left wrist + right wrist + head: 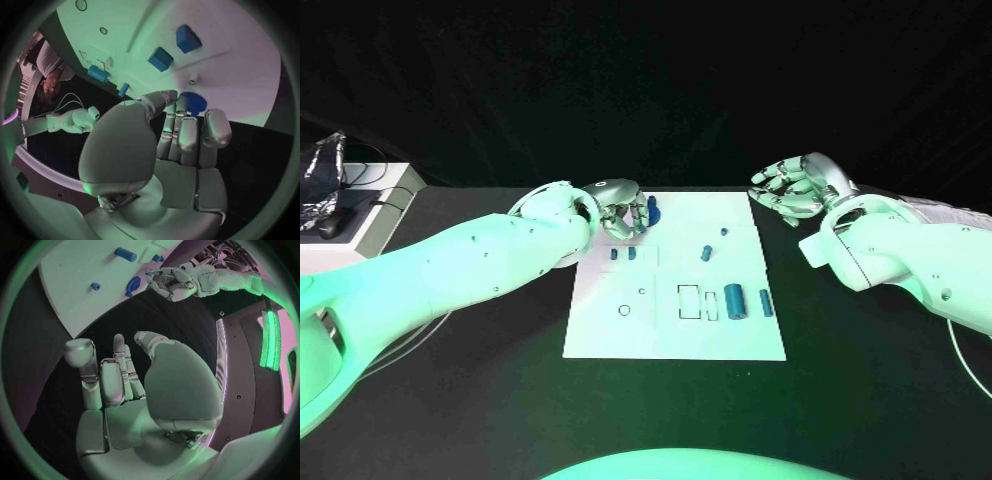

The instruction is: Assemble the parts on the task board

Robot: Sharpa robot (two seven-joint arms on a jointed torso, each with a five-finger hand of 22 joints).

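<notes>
A Sharpa robot works at a black table [473,400], with the white task board [678,335] in the middle and most of the assembly, by the look of it, yet to do. Small blue parts lie scattered across the board: two short blocks [623,254] near its far left, a small peg [708,251] toward the middle, and a larger cylinder [734,298] with a slimmer one [766,301] beside it on the right. Outlined slots [689,300] next to the cylinders and a round hole [623,309] nearer the left edge appear unfilled, which suggests few if any parts are seated.

The left hand [619,207] hovers over the board's far left corner, its fingers [187,132] drawn together by a blue disc-like part [195,102]; whether they touch or pinch it cannot be told. The right hand [795,183] hangs off the board's far right corner, over bare table, fingers loosely curled and holding nothing.

Room to move looks generous. Bare black table surrounds the board on all sides, and the near half of the board is unobstructed. A white box [358,215] with cables sits well off to the left, past the table's edge; the left arm's elbow is probably the only thing that could approach it.
</notes>
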